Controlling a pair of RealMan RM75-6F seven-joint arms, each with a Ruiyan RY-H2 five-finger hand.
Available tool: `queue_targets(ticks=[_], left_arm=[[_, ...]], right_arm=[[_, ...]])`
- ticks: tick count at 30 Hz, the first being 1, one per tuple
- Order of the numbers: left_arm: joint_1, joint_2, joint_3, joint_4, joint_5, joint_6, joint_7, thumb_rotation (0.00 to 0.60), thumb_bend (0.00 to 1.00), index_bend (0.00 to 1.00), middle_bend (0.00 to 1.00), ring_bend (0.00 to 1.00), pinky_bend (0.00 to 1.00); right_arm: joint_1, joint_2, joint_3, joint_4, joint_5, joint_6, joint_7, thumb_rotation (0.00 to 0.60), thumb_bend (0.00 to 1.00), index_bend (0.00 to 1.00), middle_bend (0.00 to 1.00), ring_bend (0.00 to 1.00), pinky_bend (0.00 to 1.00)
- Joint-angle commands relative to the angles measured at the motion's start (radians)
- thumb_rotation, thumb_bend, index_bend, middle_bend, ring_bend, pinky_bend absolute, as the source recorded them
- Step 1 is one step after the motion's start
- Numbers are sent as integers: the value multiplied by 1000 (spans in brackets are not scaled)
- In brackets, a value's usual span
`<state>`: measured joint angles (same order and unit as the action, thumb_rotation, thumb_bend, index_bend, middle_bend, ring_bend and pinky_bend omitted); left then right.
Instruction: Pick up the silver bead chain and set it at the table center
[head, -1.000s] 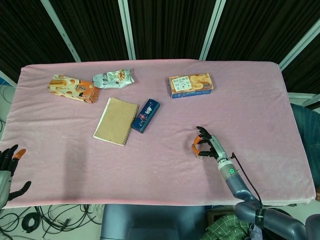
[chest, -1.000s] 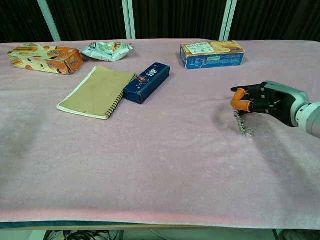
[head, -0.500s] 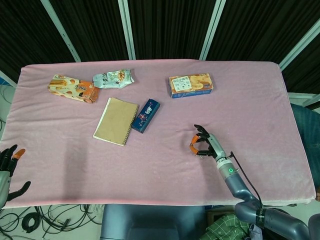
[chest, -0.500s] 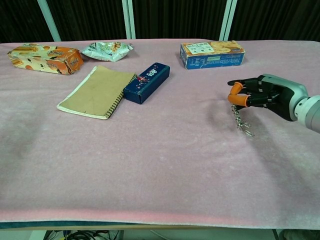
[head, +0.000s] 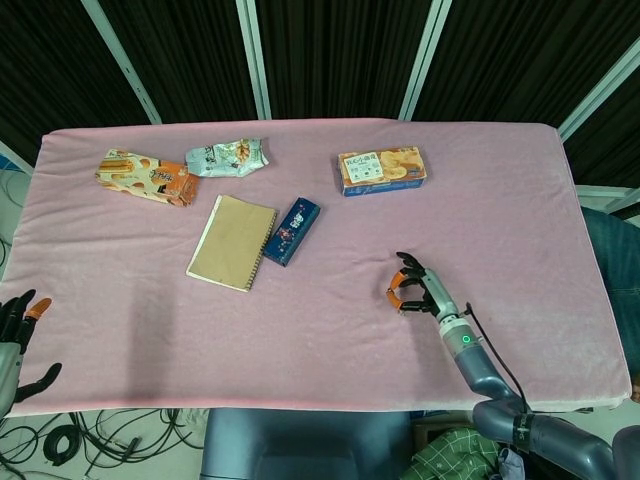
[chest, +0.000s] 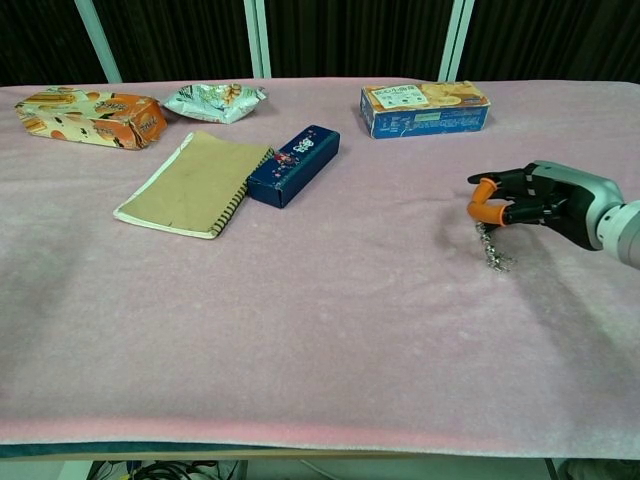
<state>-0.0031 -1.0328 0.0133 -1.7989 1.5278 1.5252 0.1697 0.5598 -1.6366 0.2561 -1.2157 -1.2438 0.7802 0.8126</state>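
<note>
Chain pinched at right hand, low over tabletop

Right hand (chest: 545, 203) at about 4 o'clock on the pink cloth-covered tabletop (chest: 320, 330), orange-tipped fingers (chest: 484, 213) curled onto the top of the silver bead chain (chest: 493, 250). Chain hangs down, lower end touching the cloth. Left hand (head: 18, 335) off the tabletop edge at 8 o'clock, fingers spread, holding nothing. Tan spiral notebook (chest: 195, 183) and dark blue rectangular case (chest: 294, 164) sit side by side near 11 o'clock.
</note>
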Motion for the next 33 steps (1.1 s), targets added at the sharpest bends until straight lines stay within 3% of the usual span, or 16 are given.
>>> queue_targets(ticks=[1,33], left_arm=[[1,-1,-1,0,1,3,1,600,223,133,0,0,0],[2,-2,-1,0,1,3,3,600,223,134,0,0,0]], right_arm=[[1,-2,-3,5,-6,-2,6,588,343,606,56,59,284],[-8,18,3,-42,-16,16,24,590,342,605,56,59,285]])
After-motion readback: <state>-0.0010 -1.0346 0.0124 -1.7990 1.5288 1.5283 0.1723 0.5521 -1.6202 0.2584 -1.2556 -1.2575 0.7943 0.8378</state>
